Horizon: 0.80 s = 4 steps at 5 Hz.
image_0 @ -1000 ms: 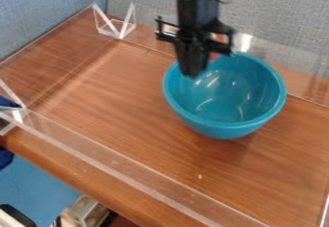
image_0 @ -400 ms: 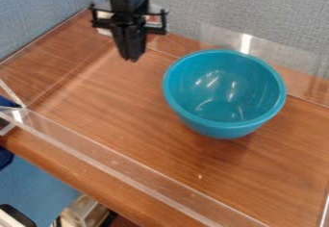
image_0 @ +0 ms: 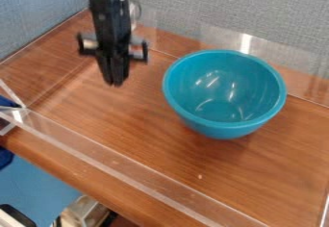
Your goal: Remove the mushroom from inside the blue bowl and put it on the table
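Clenched, the hand (image_0: 113, 65) hangs above the worktop (image_0: 141, 135), to the left of the glossy teal-blue bowl (image_0: 225, 94) as we view it. Compared with the earliest frame, in which it overlapped the bowl's rim, the hand has moved left, clear of the bowl; since the second frame it has travelled a little further left and lower in the view. The bowl has kept its position, upright, with its opening facing up.

We cannot locate the mushroom: the hand is dark and blurred, and we cannot tell whether its fingers grip anything. The robot arm (image_0: 108, 5) is cut off by the upper edge of the view. At the lower left corner, we see only part of a dark rounded object (image_0: 15, 216) and a beige and metallic part (image_0: 85, 213), neither identifiable.

The worktop has a reddish-brown wood grain with a shiny finish. A clear acrylic wall (image_0: 122, 171) runs along its near side. Behind it we note a grey textured wall surface (image_0: 244, 10); a blue surface (image_0: 45, 185) shows below the near left edge.
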Tool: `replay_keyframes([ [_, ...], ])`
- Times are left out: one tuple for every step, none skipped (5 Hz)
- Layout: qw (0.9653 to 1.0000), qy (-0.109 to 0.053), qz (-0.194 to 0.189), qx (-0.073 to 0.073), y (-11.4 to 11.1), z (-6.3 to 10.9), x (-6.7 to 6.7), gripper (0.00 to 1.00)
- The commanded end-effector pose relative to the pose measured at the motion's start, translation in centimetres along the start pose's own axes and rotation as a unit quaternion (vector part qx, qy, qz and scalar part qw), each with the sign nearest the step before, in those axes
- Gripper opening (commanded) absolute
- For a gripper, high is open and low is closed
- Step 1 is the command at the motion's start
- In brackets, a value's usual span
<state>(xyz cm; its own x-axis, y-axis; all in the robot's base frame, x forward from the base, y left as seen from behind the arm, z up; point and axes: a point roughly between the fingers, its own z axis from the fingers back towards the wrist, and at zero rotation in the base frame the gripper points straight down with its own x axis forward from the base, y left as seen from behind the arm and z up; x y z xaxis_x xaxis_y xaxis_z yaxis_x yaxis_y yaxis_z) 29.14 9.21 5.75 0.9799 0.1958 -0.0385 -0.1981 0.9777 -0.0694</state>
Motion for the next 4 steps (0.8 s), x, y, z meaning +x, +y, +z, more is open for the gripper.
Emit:
replay_keyframes([
  [0.9999,-0.008,0.009,0.002,1.2,-1.2,0.9,0.00],
  [0.9999,0.002,0.010,0.005,1.6,-2.1,1.1,0.00],
  [0.9998,0.005,0.015,0.010,1.7,-2.2,1.1,1.00],
  [0.9996,0.008,0.023,0.015,1.8,-2.2,1.0,1.00],
])
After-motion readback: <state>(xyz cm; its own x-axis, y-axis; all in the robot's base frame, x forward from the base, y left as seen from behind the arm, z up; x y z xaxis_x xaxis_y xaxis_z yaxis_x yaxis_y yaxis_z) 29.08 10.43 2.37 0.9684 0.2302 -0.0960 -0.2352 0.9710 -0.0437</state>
